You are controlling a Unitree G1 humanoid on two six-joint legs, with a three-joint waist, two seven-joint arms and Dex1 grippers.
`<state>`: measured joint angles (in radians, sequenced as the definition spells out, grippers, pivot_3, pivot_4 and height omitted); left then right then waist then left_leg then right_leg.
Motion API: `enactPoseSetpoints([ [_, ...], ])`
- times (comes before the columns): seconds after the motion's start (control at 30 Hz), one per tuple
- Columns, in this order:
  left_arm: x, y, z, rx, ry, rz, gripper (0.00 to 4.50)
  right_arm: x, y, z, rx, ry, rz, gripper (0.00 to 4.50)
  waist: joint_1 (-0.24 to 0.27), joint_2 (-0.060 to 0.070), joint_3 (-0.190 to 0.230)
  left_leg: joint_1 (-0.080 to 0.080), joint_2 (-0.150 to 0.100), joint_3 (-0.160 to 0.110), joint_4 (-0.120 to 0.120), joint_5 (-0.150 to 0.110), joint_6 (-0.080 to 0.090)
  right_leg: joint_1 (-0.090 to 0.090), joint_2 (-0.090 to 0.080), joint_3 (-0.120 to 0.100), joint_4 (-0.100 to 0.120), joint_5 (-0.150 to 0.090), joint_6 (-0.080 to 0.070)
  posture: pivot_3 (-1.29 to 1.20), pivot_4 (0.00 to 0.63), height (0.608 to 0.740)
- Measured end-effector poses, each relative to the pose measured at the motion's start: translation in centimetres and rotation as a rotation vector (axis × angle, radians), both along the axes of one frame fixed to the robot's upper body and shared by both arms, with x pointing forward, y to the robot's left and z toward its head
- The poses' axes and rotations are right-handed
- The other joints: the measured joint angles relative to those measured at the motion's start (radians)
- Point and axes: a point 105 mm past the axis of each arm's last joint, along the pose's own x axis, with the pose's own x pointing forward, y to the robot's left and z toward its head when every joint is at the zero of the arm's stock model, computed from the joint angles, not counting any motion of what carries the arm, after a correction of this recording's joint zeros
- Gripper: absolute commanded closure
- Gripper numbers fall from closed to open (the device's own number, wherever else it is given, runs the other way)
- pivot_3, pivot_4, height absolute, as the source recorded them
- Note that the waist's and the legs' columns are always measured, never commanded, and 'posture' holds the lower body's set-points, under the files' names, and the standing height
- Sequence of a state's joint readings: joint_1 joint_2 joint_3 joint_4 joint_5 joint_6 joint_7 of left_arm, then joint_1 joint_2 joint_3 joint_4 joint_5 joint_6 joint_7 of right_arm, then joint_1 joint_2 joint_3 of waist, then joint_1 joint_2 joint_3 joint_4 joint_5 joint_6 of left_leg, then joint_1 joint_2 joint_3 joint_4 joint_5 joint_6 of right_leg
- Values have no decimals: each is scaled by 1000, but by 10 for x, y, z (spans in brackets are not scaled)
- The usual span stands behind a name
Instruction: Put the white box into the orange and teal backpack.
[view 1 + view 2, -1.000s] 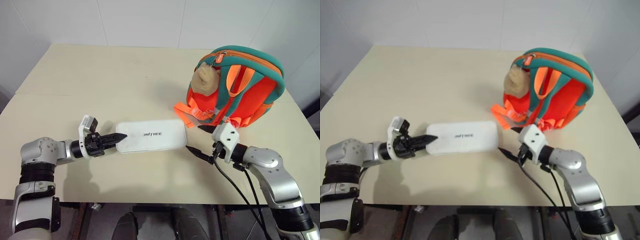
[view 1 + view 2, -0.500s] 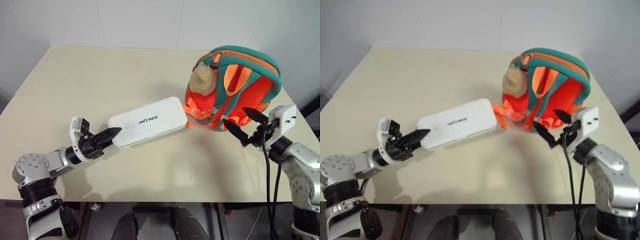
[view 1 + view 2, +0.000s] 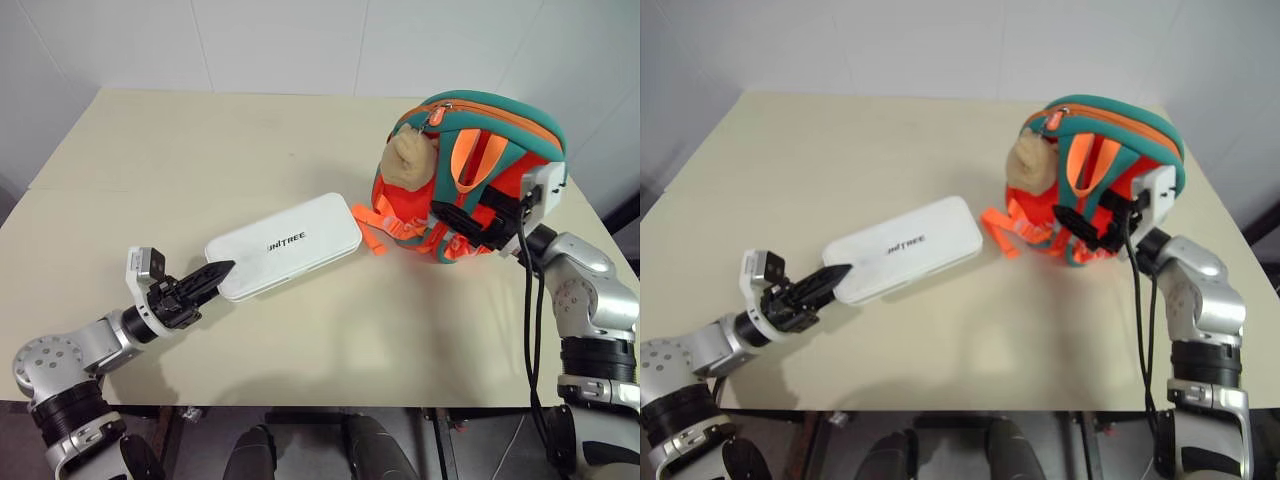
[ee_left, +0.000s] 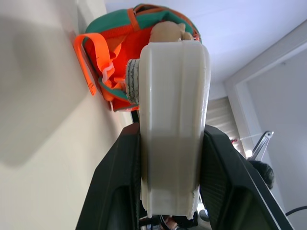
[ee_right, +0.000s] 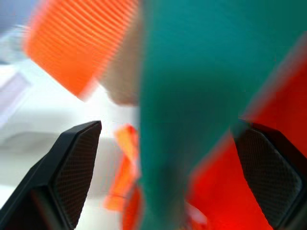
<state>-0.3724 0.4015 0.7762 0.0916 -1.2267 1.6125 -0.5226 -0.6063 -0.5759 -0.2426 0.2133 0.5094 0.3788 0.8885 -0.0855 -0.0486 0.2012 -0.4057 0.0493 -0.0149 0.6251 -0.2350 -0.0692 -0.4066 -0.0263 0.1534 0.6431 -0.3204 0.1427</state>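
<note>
White box (image 3: 284,246) now tilted, lettering visible.

White box (image 3: 285,246): plain white, small dark lettering; backpack (image 3: 478,170) orange with teal trim and straps, tan plush charm (image 3: 407,160). Gripper fingers (image 4: 117,191) black; table (image 3: 200,150) pale cream.

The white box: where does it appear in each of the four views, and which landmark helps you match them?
Left eye view: white box left of centre, slanted, its near end in the left tool.
Right eye view: white box left of centre, same slant.
Left wrist view: white box in the centre, seen edge-on between the tool's fingers.
Right wrist view: cannot be made out.
Shared landmark: the orange and teal backpack.
</note>
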Motion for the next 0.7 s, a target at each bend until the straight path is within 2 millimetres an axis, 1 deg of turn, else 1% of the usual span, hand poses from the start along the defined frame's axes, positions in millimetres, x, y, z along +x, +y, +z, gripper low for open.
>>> enactPoseSetpoints([
  [0.03,-1,0,-1,0,2,3,3216,2,3,0,-4,8,14,0,-1,0,0,0,0,0,0,0,0,0,0,0,0,0,0,0,150,740],
  [0.13,-3,0,-3,-6,8,11,3216,13,8,-8,-24,71,0,623,-1,0,0,0,0,0,1,0,0,0,0,0,1,0,0,0,150,740],
  [0.2,-4,1,-4,-8,11,20,3216,17,8,-11,-13,85,-19,1243,-1,0,0,0,0,0,1,0,0,0,0,0,0,0,0,0,150,740],
  [0.23,-4,1,-3,-9,7,28,3216,17,9,-11,-8,86,-18,1701,-1,0,0,0,0,0,1,0,0,0,0,0,0,0,0,0,150,740],
  [0.27,-4,1,-2,-12,3,31,3216,17,9,-11,-6,85,-17,1998,0,0,0,0,0,0,1,0,0,0,0,0,0,0,0,0,150,740],
  [0.37,-4,2,-1,-17,-6,44,3216,17,9,-11,-5,84,-20,2982,0,0,0,-1,0,0,0,0,0,0,0,0,-1,0,0,0,150,740],
  [0.47,-4,3,0,-18,-7,53,3216,17,7,-10,-1,79,-26,4090,0,0,0,-1,0,0,0,0,0,0,0,0,-1,0,0,0,150,740],
  [0.5,-4,3,1,-15,-12,56,3216,17,7,-8,1,73,-28,4374,-1,0,0,-1,0,0,0,0,0,0,0,0,-1,0,0,0,150,740],
  [0.53,-3,3,2,-14,-16,58,3216,16,8,-6,2,66,-26,4500,-1,0,0,-1,0,0,0,0,0,0,0,0,-1,0,0,0,150,740],
  [0.7,0,11,8,8,-29,90,3216,1,21,7,5,25,36,4500,0,0,0,-1,0,1,-2,0,0,-1,0,0,-2,0,0,0,150,740],
])
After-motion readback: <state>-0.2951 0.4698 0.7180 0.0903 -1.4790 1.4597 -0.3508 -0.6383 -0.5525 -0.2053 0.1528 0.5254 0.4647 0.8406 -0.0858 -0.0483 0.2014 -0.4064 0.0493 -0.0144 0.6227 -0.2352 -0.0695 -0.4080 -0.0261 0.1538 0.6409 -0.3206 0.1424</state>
